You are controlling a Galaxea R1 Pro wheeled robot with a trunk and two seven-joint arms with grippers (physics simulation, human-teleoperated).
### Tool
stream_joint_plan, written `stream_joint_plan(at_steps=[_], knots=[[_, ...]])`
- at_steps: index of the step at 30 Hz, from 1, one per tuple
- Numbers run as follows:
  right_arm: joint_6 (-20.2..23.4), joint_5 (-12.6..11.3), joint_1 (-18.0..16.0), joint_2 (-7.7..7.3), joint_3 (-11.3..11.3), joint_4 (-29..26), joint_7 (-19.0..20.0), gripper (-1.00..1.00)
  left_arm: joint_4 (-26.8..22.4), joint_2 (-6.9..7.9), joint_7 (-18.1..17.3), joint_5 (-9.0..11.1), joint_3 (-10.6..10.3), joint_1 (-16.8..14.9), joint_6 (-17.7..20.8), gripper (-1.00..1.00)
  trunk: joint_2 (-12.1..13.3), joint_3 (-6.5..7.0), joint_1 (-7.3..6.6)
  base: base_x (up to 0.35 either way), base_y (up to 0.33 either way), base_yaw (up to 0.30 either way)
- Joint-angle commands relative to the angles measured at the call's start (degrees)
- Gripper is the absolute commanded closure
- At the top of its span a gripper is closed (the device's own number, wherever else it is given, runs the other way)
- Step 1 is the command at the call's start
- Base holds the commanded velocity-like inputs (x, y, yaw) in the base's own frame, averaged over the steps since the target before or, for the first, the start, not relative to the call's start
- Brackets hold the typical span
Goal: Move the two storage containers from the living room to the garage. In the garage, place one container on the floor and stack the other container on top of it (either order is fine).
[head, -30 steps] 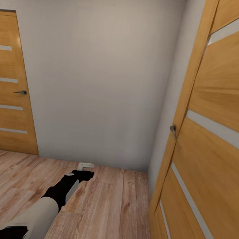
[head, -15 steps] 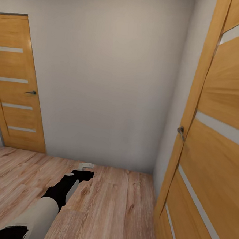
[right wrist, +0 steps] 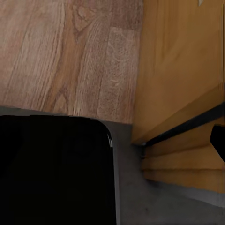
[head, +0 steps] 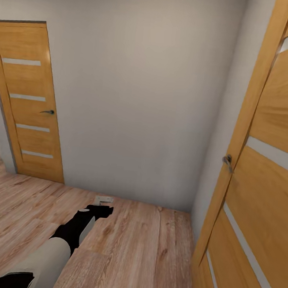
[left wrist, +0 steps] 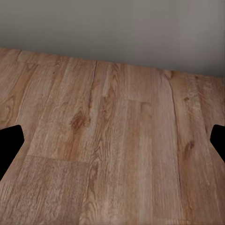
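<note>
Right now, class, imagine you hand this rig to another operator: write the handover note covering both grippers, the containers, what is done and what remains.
Left gripper: open and empty, held low over the light wood plank floor.
Right gripper: state cannot be told; one fingertip shows beside a wooden door.
Containers: none in sight, none in a grip.
Place: a corner with grey wall, one door on the left, another close on the right.
Done: nothing visible. Left: fetch both containers, stack in garage.

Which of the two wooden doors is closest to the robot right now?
The door on the right, looming large along the head view's right edge beside the robot. The other door stands farther off, at the left of the grey wall.
</note>
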Motion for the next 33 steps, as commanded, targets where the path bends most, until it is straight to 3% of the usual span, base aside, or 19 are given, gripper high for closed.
stream_joint_plan(at_steps=[1, 33], knots=[[-0.16, 0.27, -0.03, 0.0, -0.03, 0.06, -0.3, -1.0, -0.11, -0.09, -0.11, -0.6, 0.39, -0.02, 0.3, -1.0, -0.03, -0.05, 0.01, 0.125, -0.181, 0.003], [-0.16, 0.27, -0.03, 0.0, -0.03, 0.05, -0.28, -1.0, -0.11, 0.16, -0.11, -0.53, 0.45, -0.01, 0.23, -1.0, -0.03, -0.05, 0.01, 0.014, -0.013, 0.0]])
